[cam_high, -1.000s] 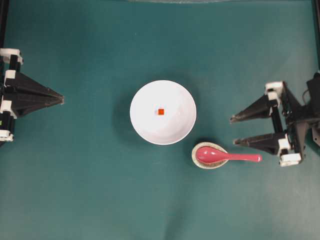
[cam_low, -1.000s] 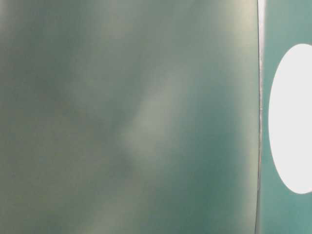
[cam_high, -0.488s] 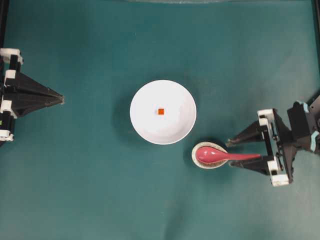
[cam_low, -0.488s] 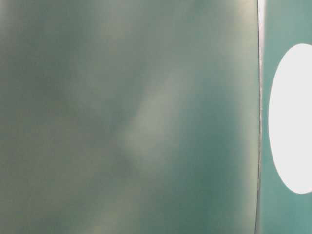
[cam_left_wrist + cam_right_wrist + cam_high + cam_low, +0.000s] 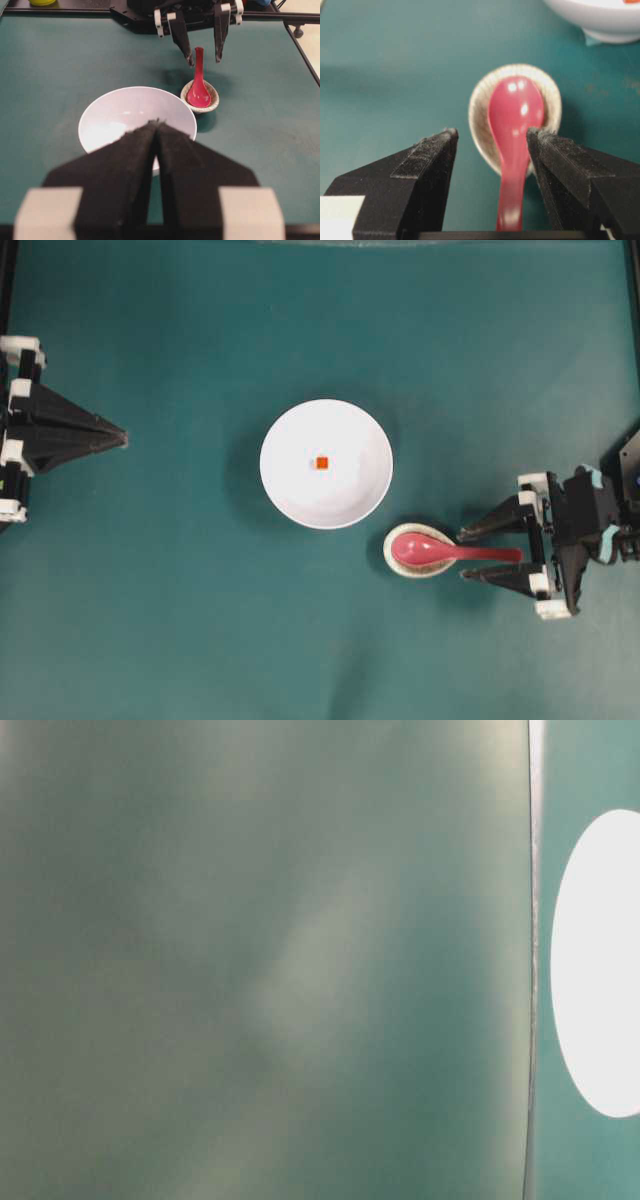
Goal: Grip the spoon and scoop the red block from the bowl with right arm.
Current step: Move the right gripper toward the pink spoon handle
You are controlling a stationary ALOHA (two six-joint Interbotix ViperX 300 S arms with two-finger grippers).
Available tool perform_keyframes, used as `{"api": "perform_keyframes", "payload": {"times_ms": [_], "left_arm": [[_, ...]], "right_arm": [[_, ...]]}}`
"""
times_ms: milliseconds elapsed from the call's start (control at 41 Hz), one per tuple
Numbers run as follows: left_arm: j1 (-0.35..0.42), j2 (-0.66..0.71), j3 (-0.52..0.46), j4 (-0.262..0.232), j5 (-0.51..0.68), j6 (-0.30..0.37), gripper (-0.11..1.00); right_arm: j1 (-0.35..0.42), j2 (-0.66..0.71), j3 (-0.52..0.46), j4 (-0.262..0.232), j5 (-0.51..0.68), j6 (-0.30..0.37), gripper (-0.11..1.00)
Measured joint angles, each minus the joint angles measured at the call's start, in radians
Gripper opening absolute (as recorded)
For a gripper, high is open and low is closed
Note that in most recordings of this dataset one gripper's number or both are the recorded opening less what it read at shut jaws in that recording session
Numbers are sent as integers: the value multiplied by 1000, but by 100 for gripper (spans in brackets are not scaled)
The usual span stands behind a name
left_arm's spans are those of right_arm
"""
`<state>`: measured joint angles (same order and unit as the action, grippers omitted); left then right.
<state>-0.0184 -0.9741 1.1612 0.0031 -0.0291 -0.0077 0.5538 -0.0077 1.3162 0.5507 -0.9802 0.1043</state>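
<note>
Two grippers face each other across your green table (image 5: pixel 180 620); the right gripper (image 5: pixel 464 556) has its fingers spread wide on either side of the spoon's handle, not touching it; the spoon (image 5: pixel 440 551), glossy pink-red, lies with its oval end in a small speckled rest (image 5: pixel 396 562) and its handle pointing toward that gripper; the bowl (image 5: pixel 326 464), large and white, sits just up and left of the rest, apart from it; the red block (image 5: pixel 321 463) lies near the bowl's middle; the left gripper (image 5: pixel 122 439) sits at the far left edge, fingers pressed together, holding nothing; the table-level view shows mostly blur.
</note>
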Motion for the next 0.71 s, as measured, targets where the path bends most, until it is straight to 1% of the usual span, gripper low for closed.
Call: {"api": "perform_keyframes", "payload": {"times_ms": [98,341,488,707], "left_arm": [[0,2,0,0,2,0,2],[0,0,0,0,2,0,2],[0,0,0,0,2,0,2],[0,0,0,0,2,0,2]], "right_arm": [[9,28,-3,15,2,0,61],[37,61,-9,80,6,0,61],[43,61,-11,89,34,2,61],[44,61,-12,91,40,3,61]]}}
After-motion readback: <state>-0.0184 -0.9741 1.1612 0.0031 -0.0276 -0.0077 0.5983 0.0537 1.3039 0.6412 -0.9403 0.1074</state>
